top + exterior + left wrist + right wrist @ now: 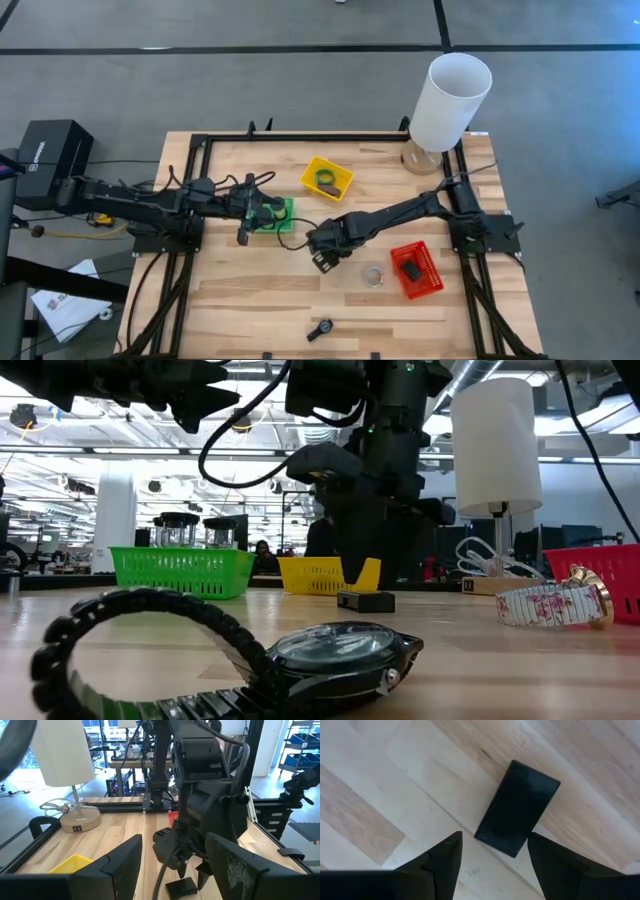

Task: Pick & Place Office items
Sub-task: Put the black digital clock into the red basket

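We judge the sorting to be partway through. Taking the yellow tray [327, 178] as our landmark: it already holds a green ring and a dark piece, so something has been placed there. The green tray [279, 216], just to its left and nearer the front edge of the tabletop [250, 300], sits under the left gripper [262, 213], which hovers over it with jaws apart and nothing between them that we can see. The red tray [416, 270], well to the right of the yellow tray and nearer the front, carries one dark item.

Several things are still loose. A black rectangular block [517, 809] lies flat on the wood, in front of the yellow tray; the right gripper [324, 258] hangs directly above it, jaws open on either side of it and not yet closed, so we read this as the pick now in hand. The left wrist view shows the same block [180, 887] under those fingertips.

A pale-strapped watch [374, 275] lies between that block and the red tray, and a black watch [320, 330] rests far from the yellow tray, near the front edge. In the low view these appear as a floral-strap watch [552, 600] and a dark watch [250, 655].

So at least three items remain to be placed. The tall white lamp [448, 100] stands at the back right corner, outside the work.
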